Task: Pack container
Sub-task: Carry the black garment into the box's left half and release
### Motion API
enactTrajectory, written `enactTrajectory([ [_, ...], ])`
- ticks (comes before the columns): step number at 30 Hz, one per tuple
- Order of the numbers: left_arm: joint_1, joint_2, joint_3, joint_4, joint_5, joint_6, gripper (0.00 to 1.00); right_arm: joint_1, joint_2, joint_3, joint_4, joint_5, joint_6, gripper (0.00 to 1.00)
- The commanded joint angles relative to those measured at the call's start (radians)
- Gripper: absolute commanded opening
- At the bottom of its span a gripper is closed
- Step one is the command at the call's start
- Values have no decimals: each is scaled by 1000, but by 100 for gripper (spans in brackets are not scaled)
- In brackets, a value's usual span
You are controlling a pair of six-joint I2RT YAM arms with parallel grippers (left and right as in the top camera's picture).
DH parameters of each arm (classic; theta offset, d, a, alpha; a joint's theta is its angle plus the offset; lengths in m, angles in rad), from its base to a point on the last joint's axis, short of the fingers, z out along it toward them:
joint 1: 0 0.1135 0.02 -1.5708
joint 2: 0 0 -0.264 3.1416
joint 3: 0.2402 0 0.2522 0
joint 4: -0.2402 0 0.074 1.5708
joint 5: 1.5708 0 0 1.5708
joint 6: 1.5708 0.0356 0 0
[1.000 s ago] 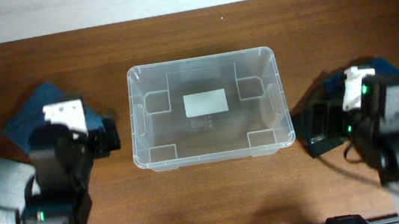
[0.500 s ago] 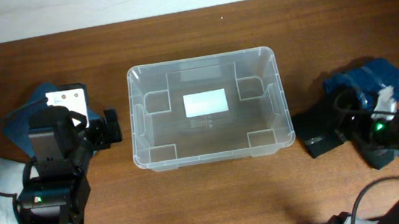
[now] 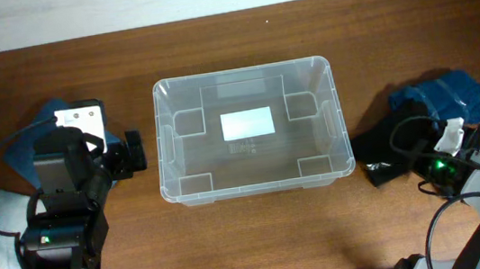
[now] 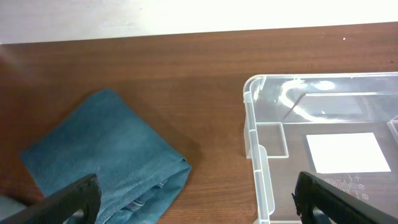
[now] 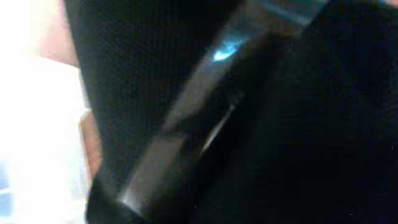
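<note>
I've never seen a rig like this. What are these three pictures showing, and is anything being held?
Two robot arms work at a wooden table. The overhead view looks straight down from a fixed camera; the other two views come from cameras on each wrist. In the middle stands a clear plastic container, empty apart from a white label on its base. Left of it lies a folded blue garment; the left end effector near it is open and holds nothing. On the right lie a crumpled blue garment and a black garment. The right end effector is at the black one, but its camera view is nearly all dark, so I cannot tell whether it grips.
</note>
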Motion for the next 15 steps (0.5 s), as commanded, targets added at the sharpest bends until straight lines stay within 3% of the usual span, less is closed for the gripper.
enactTrajectory([
  [1, 7, 1, 22, 0, 11, 12, 99, 0, -13, 21, -17, -131, 2, 6],
  [9, 7, 1, 22, -4, -21, 11, 99, 26, -247, 339, -394, -152, -72, 4],
  [15, 95, 1, 22, -64, -100, -49, 100, 253, -333, 661, -656, -6, -142, 4],
])
